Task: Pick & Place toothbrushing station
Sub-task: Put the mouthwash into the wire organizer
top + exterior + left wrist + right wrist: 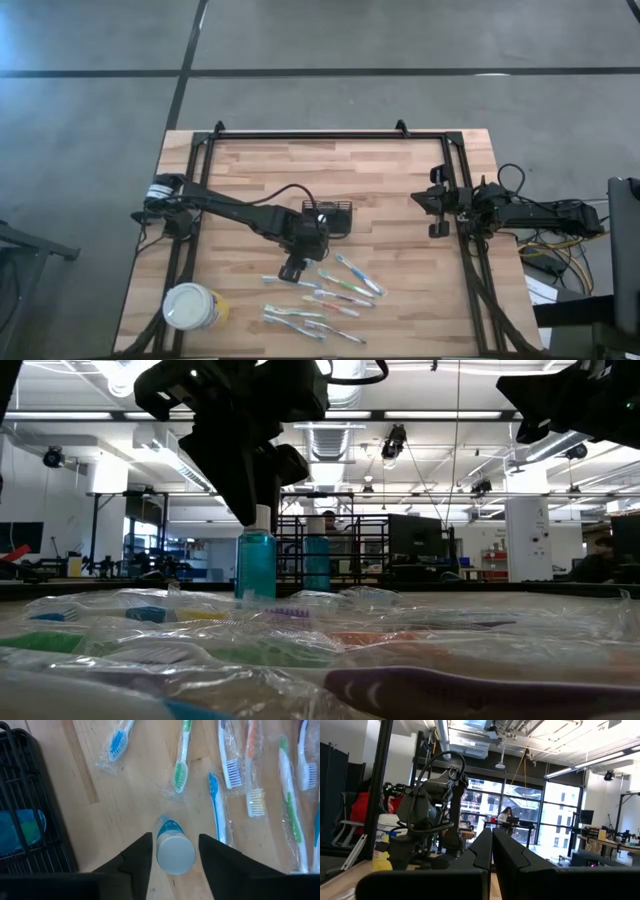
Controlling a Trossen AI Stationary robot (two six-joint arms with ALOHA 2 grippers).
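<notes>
I see the caddy [330, 218] near the middle of the worktop [390, 170]. It is a small black box of wire mesh with compartments, and in the left wrist view one compartment of the caddy [30, 820] holds something blue and green that I cannot identify.

Just beside the caddy, on its near side, my left hand [293, 268] points down over a small bottle [172, 845]. The bottle stands upright on the wood, with clear blue liquid and a round white cap. The two dark fingers [137, 860] are spread, one at each side of the cap, and I see a gap at each side, so the hand is closing on the cap but grasps nothing yet. In the low view the bottle [256, 560] stands under the dark left hand [250, 470].

Several toothbrushes [345, 285] lie flat near the bottle, each in a clear crinkled plastic wrap, with blue, green and orange handles. A round white tub [192, 306] with yellow label stands at the near left corner.

My right hand [432, 205] waits at the right edge of the worktop, its fingers [485, 845] clenched together.
</notes>
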